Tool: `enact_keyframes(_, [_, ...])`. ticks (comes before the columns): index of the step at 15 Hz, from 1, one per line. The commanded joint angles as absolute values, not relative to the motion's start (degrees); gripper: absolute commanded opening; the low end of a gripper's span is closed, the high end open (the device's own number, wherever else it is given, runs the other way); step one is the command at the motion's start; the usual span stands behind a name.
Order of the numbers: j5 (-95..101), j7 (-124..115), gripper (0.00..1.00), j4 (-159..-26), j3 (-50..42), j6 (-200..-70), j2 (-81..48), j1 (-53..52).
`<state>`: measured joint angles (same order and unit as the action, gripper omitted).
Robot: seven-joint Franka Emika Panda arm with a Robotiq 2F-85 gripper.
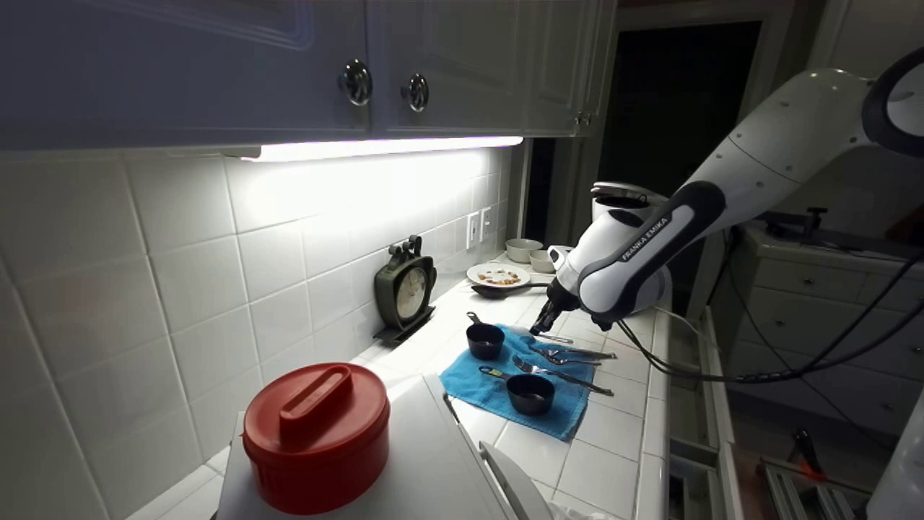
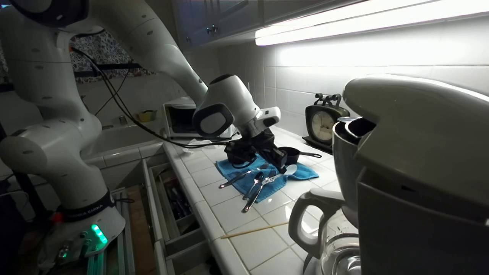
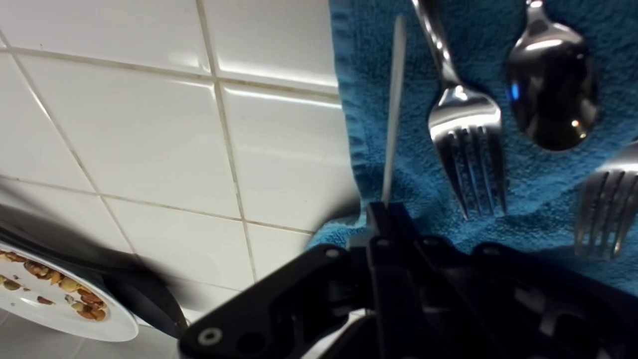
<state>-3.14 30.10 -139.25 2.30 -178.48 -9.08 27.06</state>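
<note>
My gripper (image 3: 388, 205) is shut on a thin white plastic spoon (image 3: 395, 94), whose handle runs out from between the fingertips in the wrist view. In an exterior view the spoon's pale bowl (image 2: 291, 169) shows just beyond the gripper (image 2: 283, 170), low over the blue towel (image 1: 469, 386). Whether the spoon still touches the cloth, I cannot tell. To its right in the wrist view lie a silver fork (image 3: 466, 117), a metal spoon (image 3: 551, 89) and a second fork (image 3: 610, 199). Two black measuring cups (image 1: 485, 341) sit on the towel.
A white plate (image 3: 119, 326) of nuts and a black utensil (image 1: 498, 292) lie farther along the counter. Against the wall stands a dark clock (image 1: 406, 289). A red lidded container (image 1: 317, 433), a mixer (image 2: 420, 152), a thin wooden stick (image 2: 252, 231) and a pulled-out drawer (image 2: 162, 233) surround the area.
</note>
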Motion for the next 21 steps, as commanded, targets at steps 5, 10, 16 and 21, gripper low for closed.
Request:
enact_keyframes(5, [-2.8, 31.4, 0.39, -139.1, 2.1, -179.4, -10.4, 28.1])
enact_keyframes(10, [-3.0, 31.0, 0.73, -139.6, 1.7, -180.3, -9.6, 27.9])
enact_keyframes(16, [-4.9, 29.9, 1.0, -141.0, 3.4, -182.5, -6.0, 28.4])
enact_keyframes(21, [-8.2, 25.4, 1.0, -141.7, 2.9, -169.6, -0.5, 27.9])
